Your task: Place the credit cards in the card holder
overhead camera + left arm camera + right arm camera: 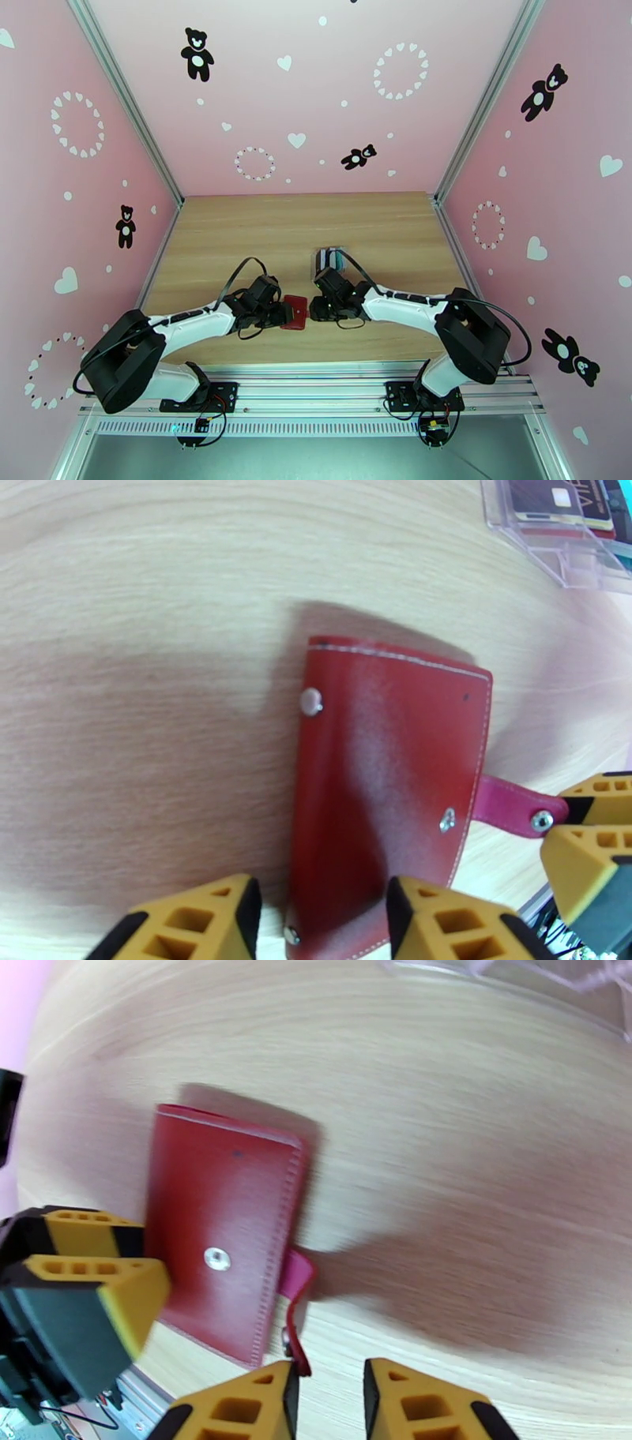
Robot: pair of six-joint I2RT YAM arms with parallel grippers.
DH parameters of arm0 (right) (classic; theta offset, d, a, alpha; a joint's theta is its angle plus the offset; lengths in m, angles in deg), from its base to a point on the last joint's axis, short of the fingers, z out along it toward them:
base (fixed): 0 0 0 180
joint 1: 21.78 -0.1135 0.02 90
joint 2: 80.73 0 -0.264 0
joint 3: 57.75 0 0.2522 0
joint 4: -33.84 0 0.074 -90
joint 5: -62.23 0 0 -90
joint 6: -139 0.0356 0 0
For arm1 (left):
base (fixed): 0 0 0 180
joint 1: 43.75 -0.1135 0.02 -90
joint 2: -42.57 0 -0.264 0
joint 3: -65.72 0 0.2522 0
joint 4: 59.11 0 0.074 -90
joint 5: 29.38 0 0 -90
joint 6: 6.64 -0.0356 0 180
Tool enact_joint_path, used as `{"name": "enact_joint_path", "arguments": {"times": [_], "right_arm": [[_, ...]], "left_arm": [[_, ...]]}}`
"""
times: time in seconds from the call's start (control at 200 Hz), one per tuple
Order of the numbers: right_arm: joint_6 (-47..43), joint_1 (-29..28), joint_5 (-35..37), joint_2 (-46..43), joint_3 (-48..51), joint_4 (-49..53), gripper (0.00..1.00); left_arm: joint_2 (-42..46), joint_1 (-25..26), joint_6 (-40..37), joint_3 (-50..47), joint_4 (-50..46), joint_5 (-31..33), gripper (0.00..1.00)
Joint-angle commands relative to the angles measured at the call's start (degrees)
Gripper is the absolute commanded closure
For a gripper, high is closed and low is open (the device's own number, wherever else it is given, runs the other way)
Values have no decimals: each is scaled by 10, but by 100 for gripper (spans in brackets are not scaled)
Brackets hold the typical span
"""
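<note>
Now the dark-red leather folding card holder (379,780) seems lifted just off the wooden bench (379,229), one short end clamped in the left fingers (197,922), long axis running away from them. Its pink snap tab (294,1307) ends beside the narrowly parted, empty right fingers (411,1402).

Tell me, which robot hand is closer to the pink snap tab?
Right. The right fingers sit just beside the snap tab's tip, with a gap between them. The left fingers grip the card holder's edge, farther from the tab.
</note>
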Motion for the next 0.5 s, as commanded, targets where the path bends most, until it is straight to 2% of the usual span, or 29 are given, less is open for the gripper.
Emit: {"name": "enact_joint_path", "arguments": {"times": [0.0, 0.426, 0.496], "right_arm": [[-2, 8, 12, -8, 7, 25, 71], [-9, 18, 6, 73, -41, 51, 71], [-12, 18, 8, 82, -50, 59, 71]], "left_arm": [[19, 5, 1, -6, -15, 4, 51], [21, 4, 2, -5, -11, -1, 55], [19, 4, 3, -5, -5, -3, 61]]}}
